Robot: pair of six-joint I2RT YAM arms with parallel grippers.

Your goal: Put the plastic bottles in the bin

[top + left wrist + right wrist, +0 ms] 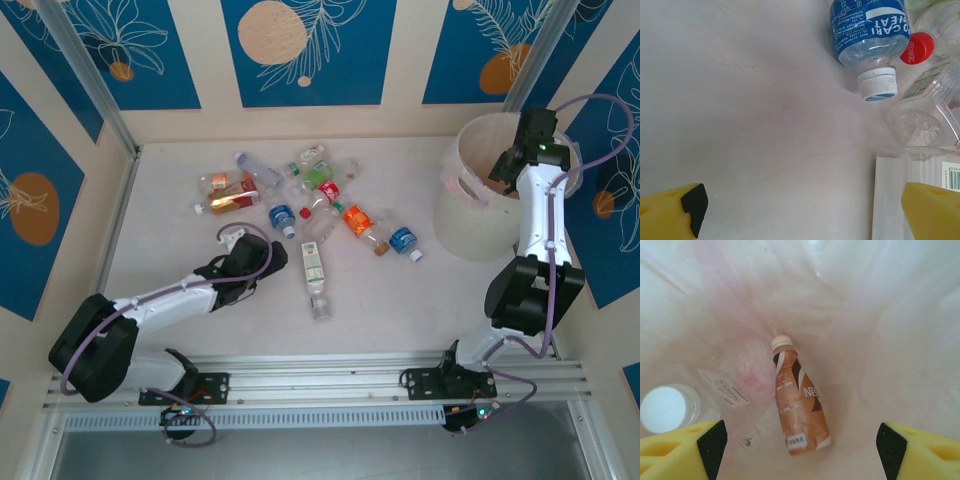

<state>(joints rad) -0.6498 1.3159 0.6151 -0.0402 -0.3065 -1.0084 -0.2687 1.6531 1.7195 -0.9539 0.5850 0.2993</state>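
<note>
Two robot arms work at a pale table (170, 190). A heap of small clear bottles (310, 200) lies at the middle of the overhead frame. The bin (465, 225) stands at the upper right, close beside the rightmost bottle.

The right gripper (508, 165) hangs over the bin's mouth. Seen from its wrist, its jaws stand wide apart with nothing between them. A brown bottle (800, 405) lies on the bin floor below, and a clear bottle (665, 410) shows end-on at the lower left.

The left gripper (235, 240) sits low at the left edge of the heap, jaws fully apart and empty. In its wrist view a blue-label bottle (870, 30) lies at the upper right, its white cap toward the camera. A white-label bottle (900, 195) lies just beside the right finger (932, 210).

The bottles look empty, so they should be light and thin-walled, likely to dent, and apt to roll or skid on the smooth top. The surest hold seems to be the labelled middle of the body, taken across its width. The cap end is narrower and stiffer.
</note>
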